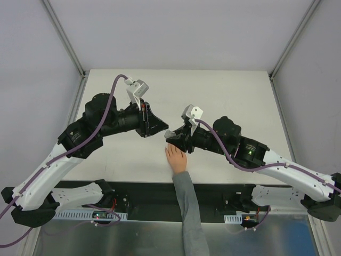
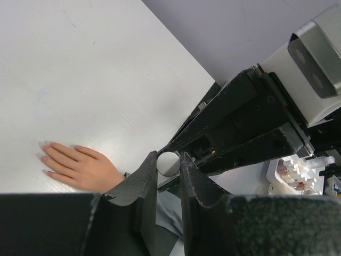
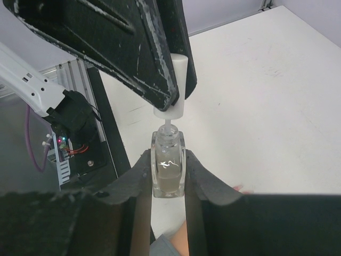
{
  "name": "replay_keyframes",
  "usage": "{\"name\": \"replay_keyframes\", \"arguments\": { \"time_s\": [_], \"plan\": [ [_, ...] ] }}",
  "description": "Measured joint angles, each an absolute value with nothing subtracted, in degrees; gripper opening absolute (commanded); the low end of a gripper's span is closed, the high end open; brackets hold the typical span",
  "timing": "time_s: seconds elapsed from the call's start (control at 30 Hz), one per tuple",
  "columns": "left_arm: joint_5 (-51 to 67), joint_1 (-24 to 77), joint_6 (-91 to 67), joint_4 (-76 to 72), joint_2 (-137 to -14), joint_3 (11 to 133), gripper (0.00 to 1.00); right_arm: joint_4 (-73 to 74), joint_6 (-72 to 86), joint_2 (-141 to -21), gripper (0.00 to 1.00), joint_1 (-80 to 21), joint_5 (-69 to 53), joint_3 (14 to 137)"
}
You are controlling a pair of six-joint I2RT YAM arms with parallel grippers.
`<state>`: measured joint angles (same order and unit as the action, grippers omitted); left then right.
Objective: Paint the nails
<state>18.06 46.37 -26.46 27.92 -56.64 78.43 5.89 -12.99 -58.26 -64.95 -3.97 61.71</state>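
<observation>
The clear glass bottle (image 3: 168, 172) is showing only bright glints on its face, and any label on it cannot be made out. The small bottles in the white tray (image 2: 277, 178), at the lower right of the left wrist view, are too small for any writing to be read.

The right gripper (image 3: 168, 166) is pinching the bottle upright between its two fingers, low in the centre of the right wrist view. The left gripper (image 2: 169, 166) is reaching in from the upper left of that view and is clamping the white cap (image 3: 175, 101). The cap is sitting just above the bottle's neck, with a thin brush stem (image 3: 168, 126) showing between them.

In the top view both arms are bending inward over the white table (image 1: 224, 96), and their grippers are meeting near the middle of the frame.

The pale hand (image 1: 176, 158) is lying flat on the table just below that meeting point, fingers together, its grey sleeve (image 1: 186, 208) running down towards the bottom edge. The nails (image 2: 40, 157) are pointing to the left edge of the left wrist view, pinkish and barely different from the skin
</observation>
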Motion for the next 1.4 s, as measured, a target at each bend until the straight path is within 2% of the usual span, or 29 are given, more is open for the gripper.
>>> {"name": "replay_keyframes", "arguments": {
  "time_s": [1.4],
  "plan": [
    [16.29,46.02,-26.26,29.08,-55.68,78.94,0.0,5.85,-12.88,-59.86,0.0,-64.73,-5.28,61.71]
  ]
}}
